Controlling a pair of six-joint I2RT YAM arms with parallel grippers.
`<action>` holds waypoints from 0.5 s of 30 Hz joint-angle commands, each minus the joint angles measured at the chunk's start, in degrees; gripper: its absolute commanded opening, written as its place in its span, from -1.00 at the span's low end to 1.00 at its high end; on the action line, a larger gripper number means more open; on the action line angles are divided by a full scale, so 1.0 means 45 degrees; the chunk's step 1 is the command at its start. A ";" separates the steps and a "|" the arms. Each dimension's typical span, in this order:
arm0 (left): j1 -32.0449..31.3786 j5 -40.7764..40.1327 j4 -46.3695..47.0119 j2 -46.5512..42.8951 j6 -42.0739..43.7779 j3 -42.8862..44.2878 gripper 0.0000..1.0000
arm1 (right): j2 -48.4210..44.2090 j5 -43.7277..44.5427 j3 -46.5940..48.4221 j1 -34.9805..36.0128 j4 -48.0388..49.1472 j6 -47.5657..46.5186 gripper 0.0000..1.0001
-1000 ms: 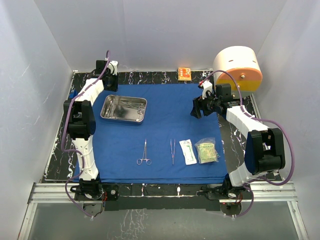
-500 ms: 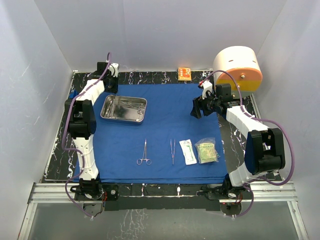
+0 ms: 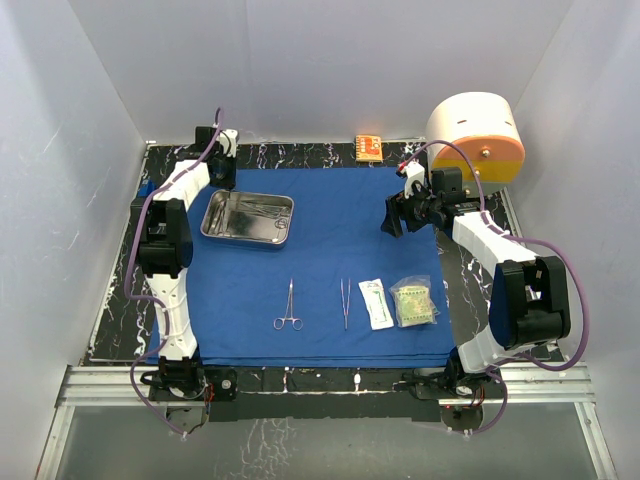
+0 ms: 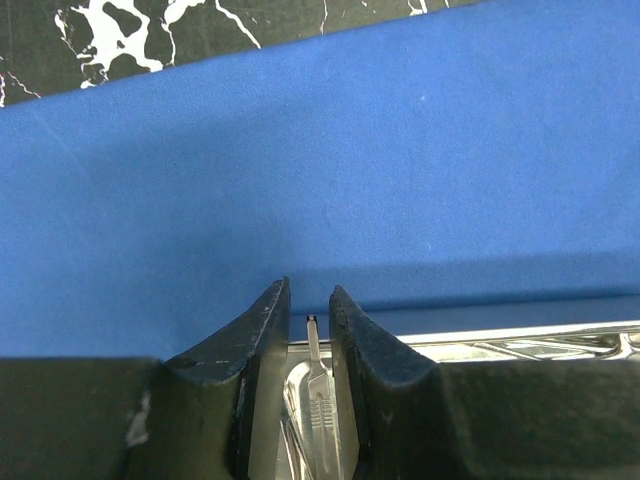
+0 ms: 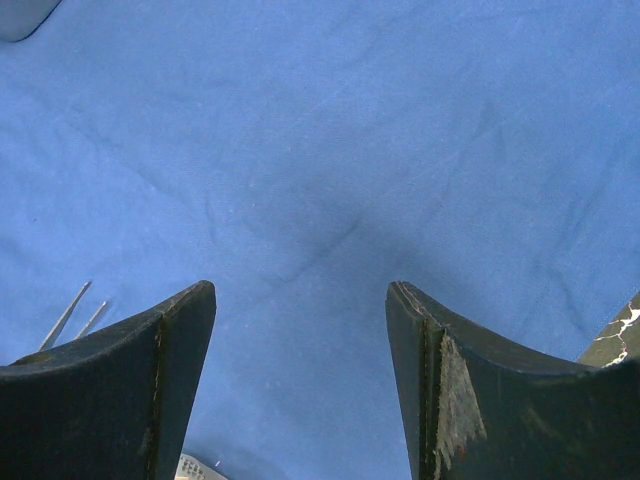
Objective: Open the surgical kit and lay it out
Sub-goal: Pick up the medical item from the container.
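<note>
The surgical kit's blue cloth (image 3: 330, 250) lies spread flat on the table. On it stand a steel tray (image 3: 245, 239) at the back left, ring-handled forceps (image 3: 288, 306), tweezers (image 3: 344, 302) and two sealed packets (image 3: 376, 303) (image 3: 414, 303) in a row near the front. My left gripper (image 3: 224, 180) hangs over the tray's far left end. In the left wrist view my left gripper (image 4: 308, 300) has its jaws narrowly apart, with a slim scalpel handle (image 4: 322, 400) lying in the tray (image 4: 520, 340) between them and a thin gap on each side. My right gripper (image 3: 390, 218) (image 5: 300, 300) stands open above bare cloth, holding nothing.
A big cream-and-orange cylinder (image 3: 478, 135) stands at the back right, close behind the right arm. A small orange box (image 3: 368, 147) sits at the back edge. Black marbled table (image 3: 120, 300) borders the cloth, and white walls close in on three sides.
My left gripper's jaws have drawn closer together over the tray's far end. The right arm and the laid-out items have not moved.
</note>
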 commanded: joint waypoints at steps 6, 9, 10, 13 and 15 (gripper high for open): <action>-0.0047 0.0048 0.0037 -0.0147 -0.0148 -0.0300 -0.64 | -0.0452 0.0028 0.0208 -0.0071 0.0272 -0.0224 0.36; -0.0045 0.0019 0.0085 -0.0176 -0.0156 -0.0355 -0.72 | -0.0451 0.0021 0.0218 -0.0075 0.0276 -0.0241 0.37; -0.0046 0.0045 0.0104 -0.0185 -0.0176 -0.0364 -0.75 | -0.0441 0.0029 0.0209 -0.0074 0.0272 -0.0243 0.37; -0.0046 0.0092 0.0081 -0.0157 -0.0213 -0.0247 -0.82 | -0.0458 0.0029 0.0208 -0.0079 0.0274 -0.0241 0.37; -0.0046 0.0097 0.0020 -0.0147 -0.0212 -0.0141 -0.87 | -0.0451 0.0049 0.0208 -0.0084 0.0271 -0.0238 0.37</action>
